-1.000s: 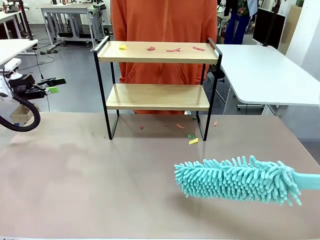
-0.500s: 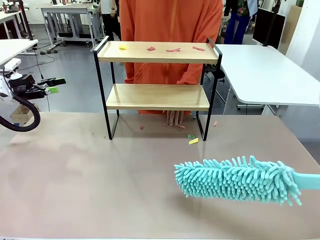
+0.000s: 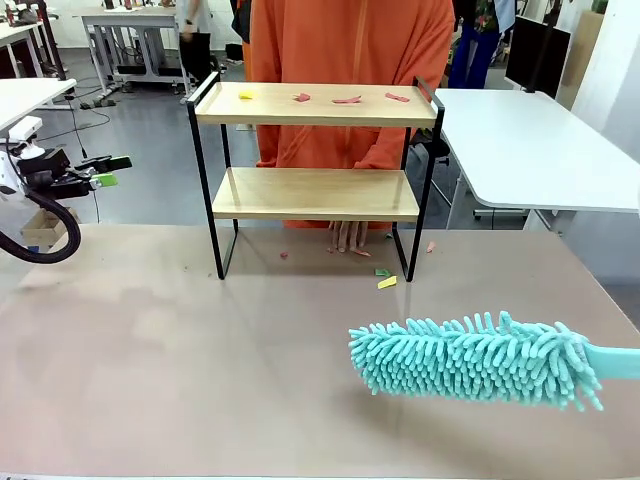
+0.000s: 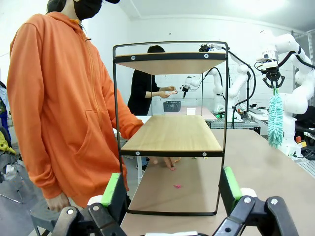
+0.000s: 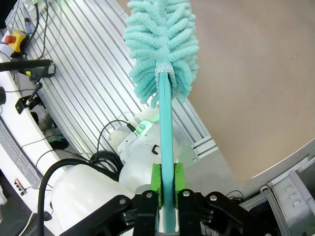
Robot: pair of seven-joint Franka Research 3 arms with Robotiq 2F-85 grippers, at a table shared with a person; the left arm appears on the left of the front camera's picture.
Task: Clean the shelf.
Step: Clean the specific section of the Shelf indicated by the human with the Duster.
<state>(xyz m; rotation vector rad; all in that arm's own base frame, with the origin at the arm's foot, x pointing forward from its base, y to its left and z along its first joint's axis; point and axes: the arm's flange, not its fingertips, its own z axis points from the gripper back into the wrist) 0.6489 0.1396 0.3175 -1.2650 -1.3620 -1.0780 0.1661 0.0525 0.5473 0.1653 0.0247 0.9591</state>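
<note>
Beige surface (image 3: 150, 350) beside a white table (image 3: 530, 140), with a person in an orange hoodie (image 3: 350, 50) at 12 o'clock on the far side. At 12 o'clock on the surface, just in front of that person: the shelf (image 3: 300, 195), upright, two light wooden boards in a thin black frame. On its top board, four scraps in a row: a yellow scrap (image 3: 245, 94) toward 9 o'clock, then red scraps (image 3: 347, 99) toward 3 o'clock. Lower board bare. Beneath it, the person's fingers (image 3: 348, 237) down on the surface. Near the shelf's foot on the 3 o'clock side, a yellow bit (image 3: 387, 283) and a green bit (image 3: 381, 271) on the surface, with small red bits (image 3: 284, 255) close by.

At 4 o'clock, well apart from the shelf: a teal microfibre duster (image 3: 470, 360), level, head toward 9 o'clock, handle running off at 3 o'clock. Cannot tell whether touching the surface. Right hand (image 5: 167, 179) clamped tight on the flat teal handle (image 5: 165, 128), green pads (image 5: 156, 182) pressed to both its sides.

At 9 o'clock, off the surface's edge: left hand (image 3: 110, 171), spread wide, gripping nothing, pointed toward the shelf.
</note>
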